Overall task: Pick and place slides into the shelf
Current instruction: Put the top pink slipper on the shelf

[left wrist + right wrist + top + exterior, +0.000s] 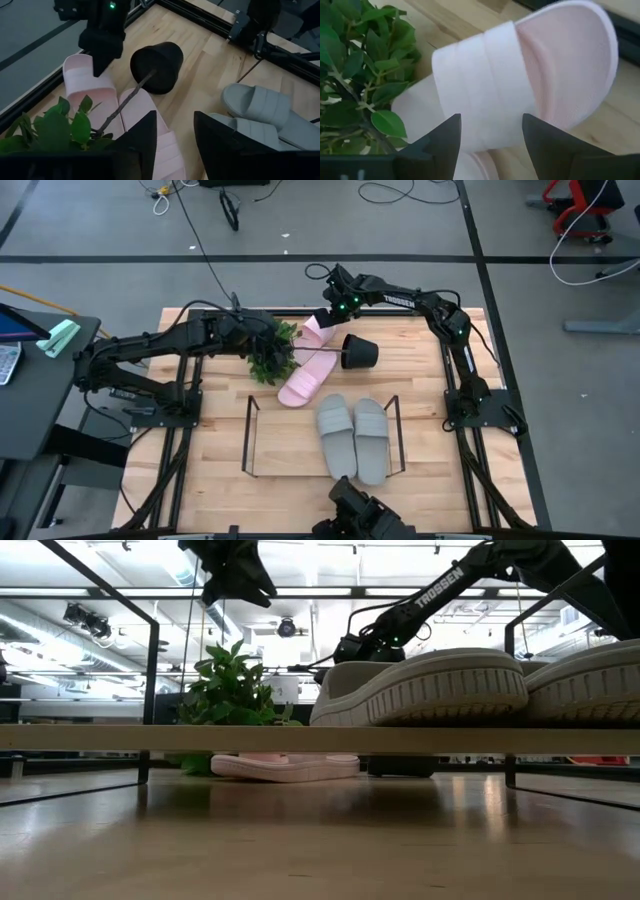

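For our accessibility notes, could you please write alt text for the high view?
Two grey-green foam slides lie side by side in the right half of a wooden shelf with thin black wire ends, on a wooden table. Behind it, the right gripper hangs open over a light pink foam slide, beside a second pink slide, a tipped black pot and the left gripper.

1. My table (220,450) is pale, smooth wood planking.
2. The pink slides (520,80) look like soft matt foam.
3. The grey-green slides (430,680) have ribbed soles.
4. The shelf (250,435) is a pale wooden board with thin black wire ends.

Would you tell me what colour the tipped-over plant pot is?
Black; the pot shows best in the left wrist view.
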{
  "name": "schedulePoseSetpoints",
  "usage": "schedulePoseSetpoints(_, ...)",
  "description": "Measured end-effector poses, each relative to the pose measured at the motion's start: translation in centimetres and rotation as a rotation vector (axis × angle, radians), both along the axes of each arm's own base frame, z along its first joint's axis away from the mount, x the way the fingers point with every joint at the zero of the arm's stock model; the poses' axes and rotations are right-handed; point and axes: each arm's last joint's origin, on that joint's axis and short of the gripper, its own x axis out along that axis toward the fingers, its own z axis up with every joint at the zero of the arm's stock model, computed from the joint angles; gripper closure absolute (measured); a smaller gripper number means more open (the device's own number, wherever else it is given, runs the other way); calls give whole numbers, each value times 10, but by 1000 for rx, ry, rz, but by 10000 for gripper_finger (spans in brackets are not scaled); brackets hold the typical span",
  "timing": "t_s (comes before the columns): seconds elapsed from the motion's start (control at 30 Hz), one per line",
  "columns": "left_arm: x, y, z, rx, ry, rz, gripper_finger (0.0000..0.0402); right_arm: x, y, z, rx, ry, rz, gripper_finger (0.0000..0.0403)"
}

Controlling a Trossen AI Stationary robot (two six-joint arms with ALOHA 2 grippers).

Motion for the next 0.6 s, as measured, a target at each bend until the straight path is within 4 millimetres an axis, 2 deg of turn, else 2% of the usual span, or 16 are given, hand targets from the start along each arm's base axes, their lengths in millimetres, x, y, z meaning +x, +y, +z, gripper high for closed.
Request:
schedulePoseSetpoints(0.23,0,0,0,-1,3,-1,259,-1,-2,0,-29,20,-4,186)
schedulePoseSetpoints(0.6,0,0,0,-3,2,0,269,-4,-6,-1,-60,44,-34,186)
